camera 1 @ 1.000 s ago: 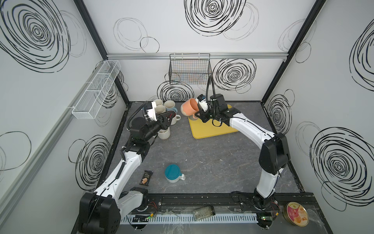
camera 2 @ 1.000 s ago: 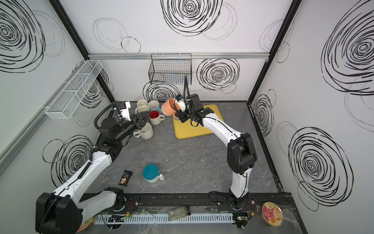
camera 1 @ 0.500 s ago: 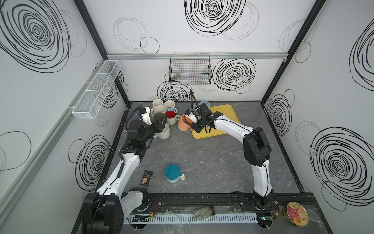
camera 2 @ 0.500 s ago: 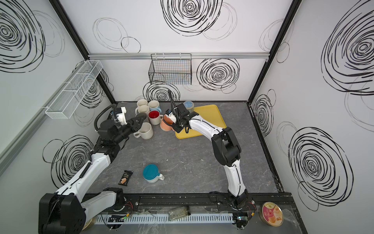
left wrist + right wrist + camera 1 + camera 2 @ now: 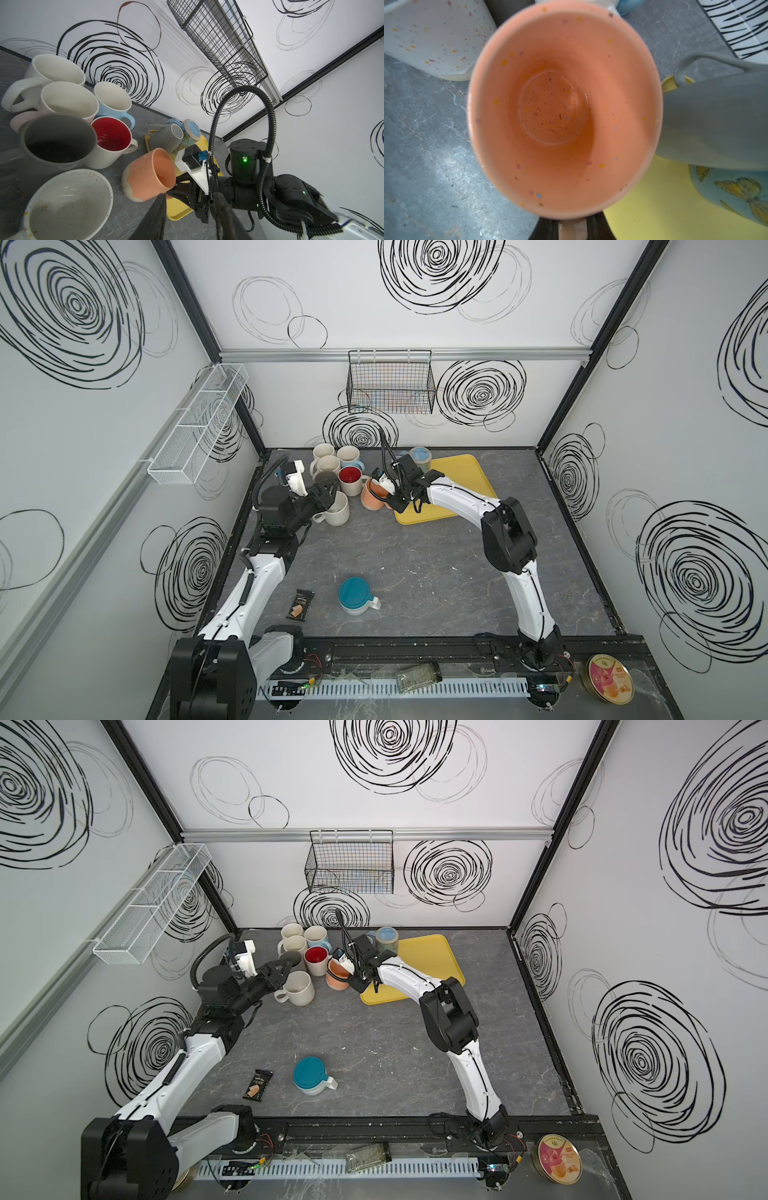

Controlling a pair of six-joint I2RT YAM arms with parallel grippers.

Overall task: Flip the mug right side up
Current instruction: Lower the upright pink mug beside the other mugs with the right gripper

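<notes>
- Right hand (image 5: 176, 188) is clamped on the handle of the orange mug (image 5: 149, 176), which shows between its 2 fingers (image 5: 546, 230).
- That mug tilts, mouth toward the right wrist, base low by the table (image 5: 415, 572), at the yellow tray (image 5: 461, 472) edge, beside the red-lined mug (image 5: 350, 479).
- Left hand (image 5: 325, 494), spread apart and empty, hangs over the speckled mug (image 5: 336, 510).
- A teal-topped mug (image 5: 354, 596) stands well apart, nearer the arm bases.

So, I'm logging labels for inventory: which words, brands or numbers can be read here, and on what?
No text is legible anywhere.
Round tin: red logo and lid print, too small to read.
Dark snack packet: print too blurred to read.
</notes>
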